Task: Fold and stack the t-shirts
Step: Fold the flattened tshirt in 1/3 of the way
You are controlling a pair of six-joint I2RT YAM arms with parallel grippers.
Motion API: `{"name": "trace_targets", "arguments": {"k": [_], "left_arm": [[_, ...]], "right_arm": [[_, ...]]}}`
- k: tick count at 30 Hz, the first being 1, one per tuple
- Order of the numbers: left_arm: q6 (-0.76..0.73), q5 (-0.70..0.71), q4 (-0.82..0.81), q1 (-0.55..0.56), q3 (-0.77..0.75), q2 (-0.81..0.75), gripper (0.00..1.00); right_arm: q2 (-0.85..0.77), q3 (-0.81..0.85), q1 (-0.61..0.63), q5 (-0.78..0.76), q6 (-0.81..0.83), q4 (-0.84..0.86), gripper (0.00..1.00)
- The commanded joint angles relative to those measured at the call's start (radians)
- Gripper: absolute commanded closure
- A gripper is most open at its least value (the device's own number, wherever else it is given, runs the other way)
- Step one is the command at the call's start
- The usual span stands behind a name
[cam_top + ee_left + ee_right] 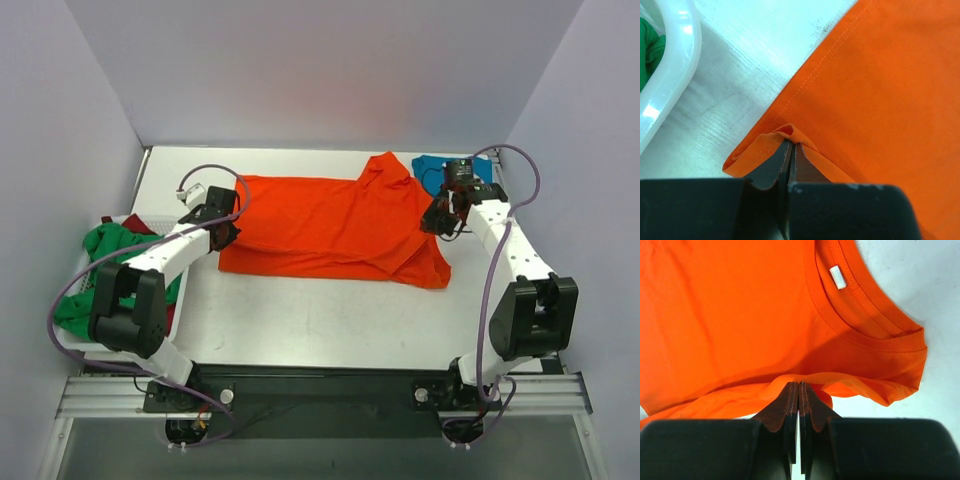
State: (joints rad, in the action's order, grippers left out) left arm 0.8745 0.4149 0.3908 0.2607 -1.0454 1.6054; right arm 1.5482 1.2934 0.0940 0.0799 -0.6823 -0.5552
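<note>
On the white table top (320, 310), spread out wide: a bright orange-red soft cloth t-shirt (330, 225), neck end to the right, bottom hem to the left. Being folded, a bit rumpled along the right side.

At its left edge, the left gripper (791, 146), black fingers pressed together, pinching a small bump of the stitched hem. At its right end, close to the round neck band (865, 310), the right gripper (798, 387), fingers squeezed tight too, pinching a fold of the same orange-red cloth. Inside the neck, a little white tag (838, 277).

Behind the right gripper, at the far right of the table, a teal blue t-shirt (432, 172), folded flat, partly hidden by the right arm (505, 240) and by one orange-red sleeve. Touching that sleeve or only beside it: cannot tell.

Off to the left, a white plastic basket (675, 65), near the pinched hem but apart from it, with bare table between. Inside the basket, a crumpled green t-shirt (100, 250) and a bit of a dark red t-shirt (140, 224) peeking out at the far end. Across the basket, the left arm (170, 250), covering a good part of it. Looping up beside each arm, a thin purple cable (212, 167). Around the table on three sides, plain pale walls (300, 70).
</note>
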Motion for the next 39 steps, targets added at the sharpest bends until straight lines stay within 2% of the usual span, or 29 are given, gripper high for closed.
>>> {"name": "trace_targets", "arguments": {"k": [1,28,36,37,39], "left_arm": [[-0.016,-0.001,-0.032,-0.012,-0.047,0.014,1.0],[-0.037,-0.034,-0.046,-0.052,-0.16,0.155,1.0],[-0.058,-0.08,-0.107,-0.066,-0.17,0.195,1.0],[-0.061,-0.102,-0.136,-0.067,-0.165,0.2,0.99],[-0.072,-0.125,-0.164,-0.075,-0.159,0.202,0.82]], "right_arm": [[0.024,0.049,-0.017,0.011,0.021,-0.006,1.0],[0.193,0.181,-0.076,0.07,0.024,-0.003,1.0],[0.262,0.207,-0.082,0.075,0.046,0.0,1.0],[0.269,0.21,-0.083,0.07,0.049,0.003,1.0],[0.309,0.236,-0.088,0.069,0.067,0.005,1.0]]}}
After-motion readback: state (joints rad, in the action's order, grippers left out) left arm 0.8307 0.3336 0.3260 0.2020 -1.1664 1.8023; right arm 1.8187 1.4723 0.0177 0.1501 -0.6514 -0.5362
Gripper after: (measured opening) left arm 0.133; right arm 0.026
